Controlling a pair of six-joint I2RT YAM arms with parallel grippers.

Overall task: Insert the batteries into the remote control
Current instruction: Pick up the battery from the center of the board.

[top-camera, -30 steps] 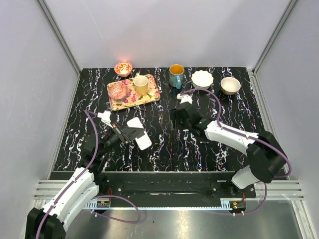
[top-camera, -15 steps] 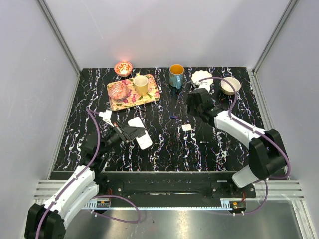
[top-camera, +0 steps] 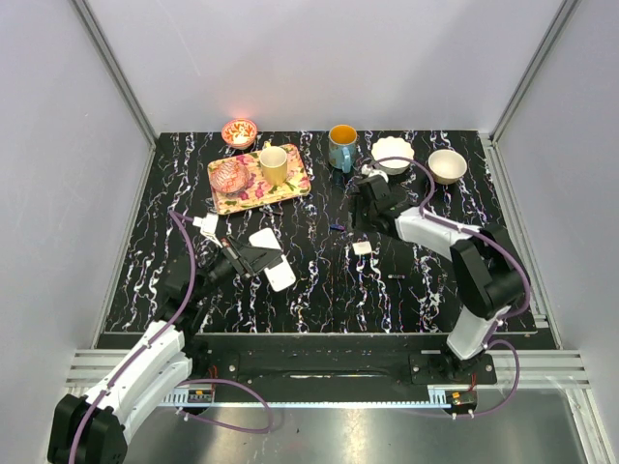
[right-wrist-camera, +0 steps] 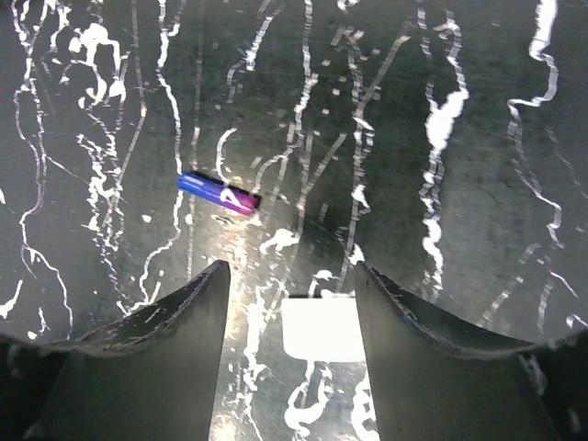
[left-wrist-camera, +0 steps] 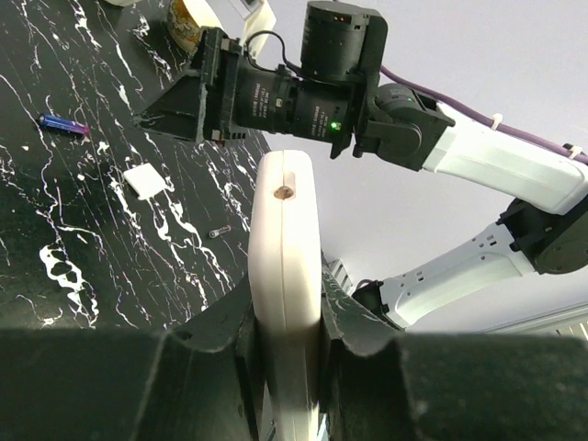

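Near the middle of a black, white-veined surface (top-camera: 319, 290): left claw (top-camera: 253, 259) is gripping the remote control (top-camera: 272, 257); right claw (top-camera: 372, 208) is hanging released above a battery (top-camera: 336, 228).
Seen from the left wrist, the remote control is showing as a smooth white plastic slab, pinched edge-on. Seen from the right wrist, spread dark fingers (right-wrist-camera: 184, 312) are framing a flat white square cover (right-wrist-camera: 319, 329), with the slim glossy battery, shading blue to purple, lying just beside it; its print is too blurred to read. The left wrist view and the top view are showing a second battery near the cover.
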